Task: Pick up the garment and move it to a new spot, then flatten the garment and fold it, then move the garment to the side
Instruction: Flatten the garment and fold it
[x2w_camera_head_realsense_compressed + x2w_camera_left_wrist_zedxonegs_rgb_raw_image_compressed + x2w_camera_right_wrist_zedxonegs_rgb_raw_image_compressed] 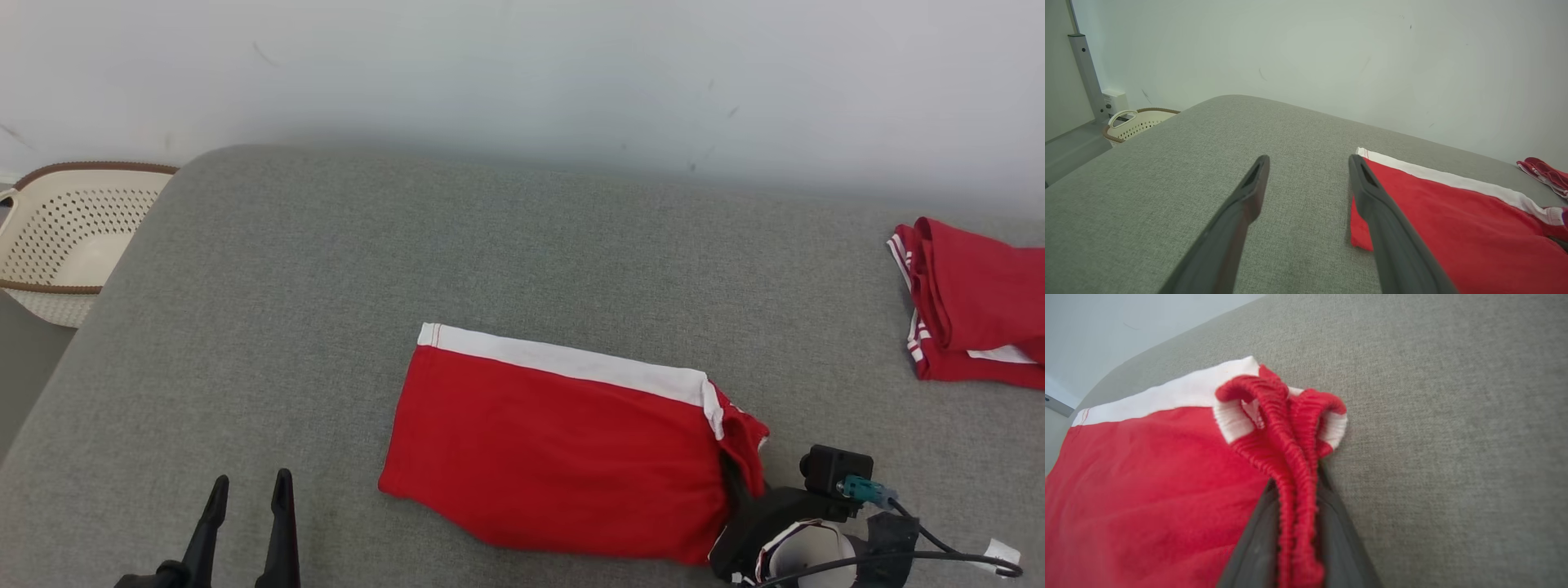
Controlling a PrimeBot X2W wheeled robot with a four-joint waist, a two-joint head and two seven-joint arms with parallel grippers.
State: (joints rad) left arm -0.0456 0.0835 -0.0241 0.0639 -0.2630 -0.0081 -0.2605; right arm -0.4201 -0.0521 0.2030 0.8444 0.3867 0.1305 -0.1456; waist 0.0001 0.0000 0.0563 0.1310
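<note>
Right end effector (1295, 498) clamps the garment (1147, 477) — bunched waistband (1290, 428) hides its tips.

Grey fabric table (326, 269) meets a scuffed pale wall (522, 65), cream basket (57, 229) alongside

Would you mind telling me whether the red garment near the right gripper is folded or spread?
Folded: the red garment lies as a compact rectangle, its waistband doubled in the right gripper.

Nothing legible is showing; the small white tag (1002, 555) on the near-right cable (939, 555) is blurring beyond reading.
</note>
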